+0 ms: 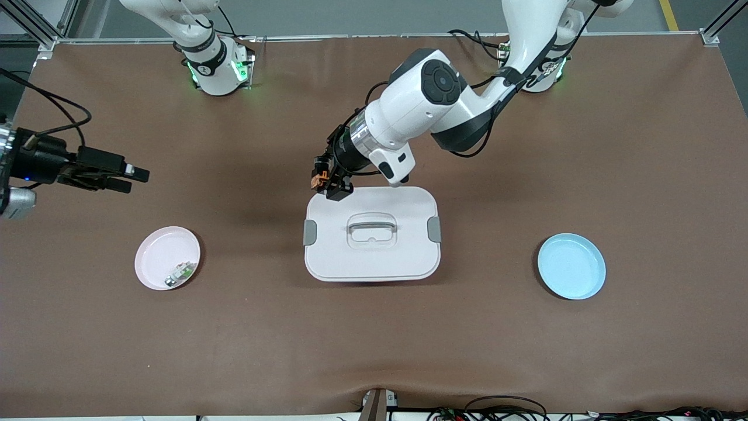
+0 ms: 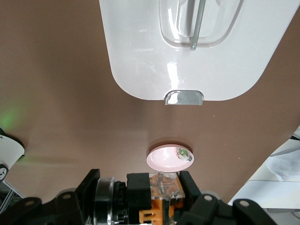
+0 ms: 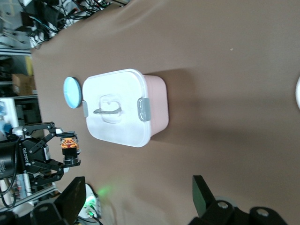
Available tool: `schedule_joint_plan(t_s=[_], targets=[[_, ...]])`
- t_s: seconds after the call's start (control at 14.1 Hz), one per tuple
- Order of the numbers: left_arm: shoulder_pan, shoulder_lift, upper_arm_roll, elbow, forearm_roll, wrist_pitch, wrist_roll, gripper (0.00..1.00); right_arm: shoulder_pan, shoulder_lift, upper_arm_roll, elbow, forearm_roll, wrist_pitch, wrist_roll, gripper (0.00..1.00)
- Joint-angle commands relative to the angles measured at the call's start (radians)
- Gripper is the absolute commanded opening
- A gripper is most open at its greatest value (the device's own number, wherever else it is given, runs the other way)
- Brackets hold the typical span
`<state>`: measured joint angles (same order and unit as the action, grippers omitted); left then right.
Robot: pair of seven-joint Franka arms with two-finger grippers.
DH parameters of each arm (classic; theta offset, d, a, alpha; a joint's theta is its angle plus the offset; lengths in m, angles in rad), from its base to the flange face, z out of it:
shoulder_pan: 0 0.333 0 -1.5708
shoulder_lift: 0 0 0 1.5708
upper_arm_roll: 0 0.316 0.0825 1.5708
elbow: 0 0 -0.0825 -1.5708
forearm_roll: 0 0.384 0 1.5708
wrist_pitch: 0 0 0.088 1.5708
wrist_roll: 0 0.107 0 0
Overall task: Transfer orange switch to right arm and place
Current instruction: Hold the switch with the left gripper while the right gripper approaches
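The orange switch (image 1: 317, 179), a small black block with an orange middle, is clamped in my left gripper (image 1: 326, 182), which is shut on it. The gripper hangs in the air over the corner of the white lidded box (image 1: 371, 257) toward the right arm's end. In the left wrist view the orange switch (image 2: 161, 199) sits between the black fingers (image 2: 140, 192). My right gripper (image 1: 133, 178) hovers over the table at the right arm's end, open and empty, pointing toward the switch. Its wrist view shows the wide-apart fingers (image 3: 74, 199) and, farther off, the orange switch (image 3: 69, 141).
A pink plate (image 1: 158, 251) holding a small green-white-silver piece (image 1: 180, 272) lies toward the right arm's end. A light blue plate (image 1: 571, 266) lies toward the left arm's end. The box with grey clips and a handle stands mid-table.
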<state>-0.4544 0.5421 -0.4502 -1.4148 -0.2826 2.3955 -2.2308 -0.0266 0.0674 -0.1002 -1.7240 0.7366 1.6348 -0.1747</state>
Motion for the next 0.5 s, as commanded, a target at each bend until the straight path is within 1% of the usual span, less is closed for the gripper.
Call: schedule_joint_plan(t_s=[0.0, 0.14, 0.28, 0.43], targets=[[-0.023, 0.005, 0.015, 0.023, -0.007, -0.013, -0.015, 0.14, 0.01, -0.09, 0.001, -0.136, 0.062, 0.068, -0.022, 1.0], [-0.029, 0.004, 0.015, 0.023, 0.0, -0.015, -0.01, 0.13, 0.04, -0.126, 0.001, -0.209, 0.078, 0.132, -0.022, 1.0], [-0.036, -0.002, 0.013, 0.023, 0.032, -0.016, -0.015, 0.14, 0.082, -0.158, 0.001, -0.275, 0.102, 0.196, -0.022, 1.0], [-0.038, 0.001, 0.013, 0.022, 0.033, -0.016, -0.016, 0.14, 0.118, -0.17, 0.001, -0.302, 0.106, 0.224, -0.022, 1.0]])
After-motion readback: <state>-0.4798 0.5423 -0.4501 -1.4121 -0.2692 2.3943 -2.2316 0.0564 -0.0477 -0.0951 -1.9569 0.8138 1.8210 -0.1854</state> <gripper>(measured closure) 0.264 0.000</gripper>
